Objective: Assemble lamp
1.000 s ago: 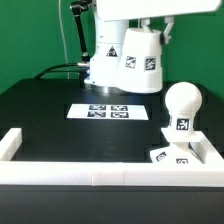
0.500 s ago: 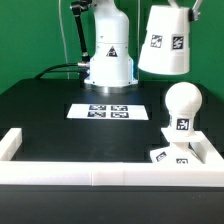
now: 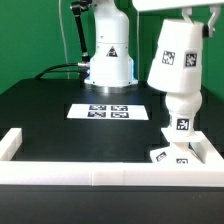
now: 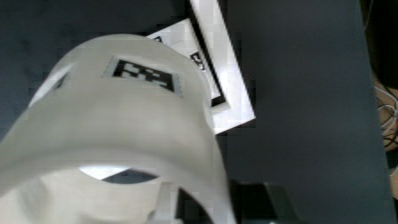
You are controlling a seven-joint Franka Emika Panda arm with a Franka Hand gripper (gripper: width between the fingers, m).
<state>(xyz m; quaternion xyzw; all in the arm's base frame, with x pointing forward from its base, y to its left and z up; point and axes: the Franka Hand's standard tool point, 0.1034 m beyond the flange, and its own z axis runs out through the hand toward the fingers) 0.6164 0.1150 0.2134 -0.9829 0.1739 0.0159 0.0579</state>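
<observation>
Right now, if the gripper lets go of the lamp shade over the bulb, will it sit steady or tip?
The lamp shade looks stiff and hollow, so probably light. It hangs tilted, its wide mouth over the rounded bulb, so it may well rock or slide off. The flat lamp base should resist toppling.

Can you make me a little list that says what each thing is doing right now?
shade: white tapered shade held up in the air, tilted, right over the bulb
bulb: rounded white bulb standing upright on the base, top hidden behind the shade
base: flat square base in the corner by the white rail
marker board: marker board lying flat on the black table
fingers: nearly shut, gripping the shade
</observation>
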